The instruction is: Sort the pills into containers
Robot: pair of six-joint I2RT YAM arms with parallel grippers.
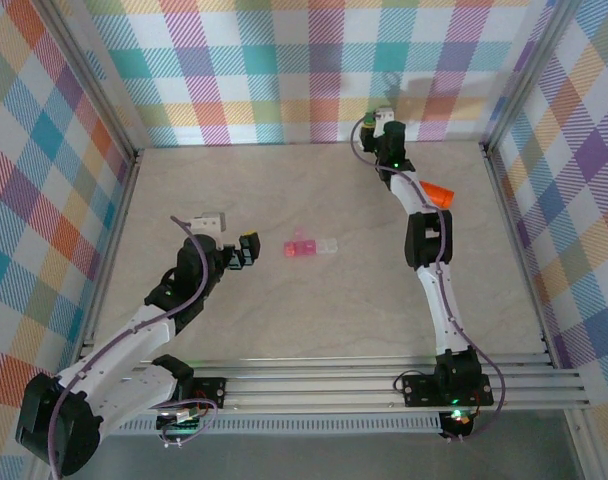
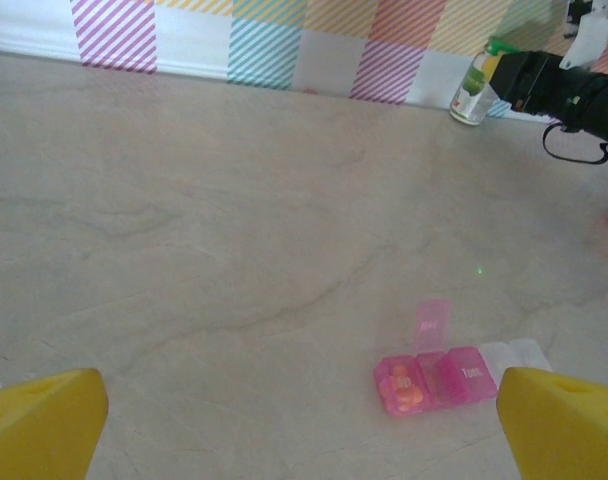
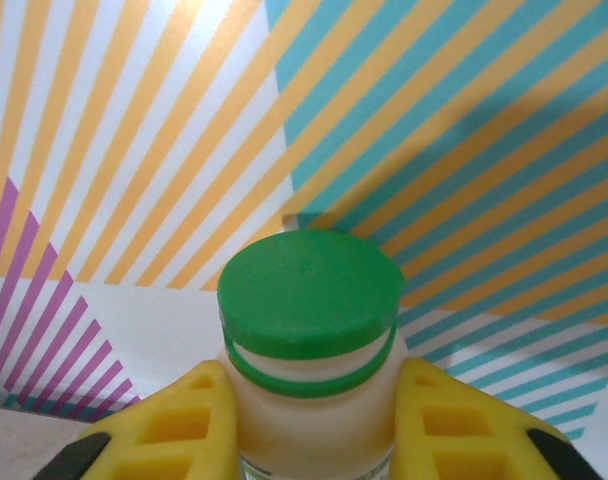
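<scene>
Left gripper (image 2: 299, 400): released, its two yellow fingers (image 2: 44, 425) spread wide with nothing between them; it hovers over the left half of the table, pointing right toward the pill box.

Right gripper (image 3: 314, 400): clenched on the white bottle, one yellow finger pressed to each side of the body just under the cap.

White bottle (image 3: 309, 350): upright at the far wall, right of the middle, held in the right gripper. Whether its base touches the table cannot be told.

Green cap (image 3: 309, 290): round, seated on the bottle, closed.

Pink pill box (image 1: 309, 246): a short row of compartments lying flat near the middle of the table, just right of the left gripper and apart from it. The left compartments are pink and the right ones are clear or whitish.

Open lid (image 2: 432, 322): one pink flap stands up on the far side of the pill box.

Pills (image 2: 404, 388): small orange ones sit in the leftmost pink compartment; their number is too small to tell.

Orange vial (image 1: 439, 192): on the right side of the table, tilted, close beside the right arm, well apart from the pill box.

Right arm (image 1: 434, 290): stretched from the near edge to the far wall.

Table (image 1: 284, 330): pale, marbled, with checked walls around it.
</scene>
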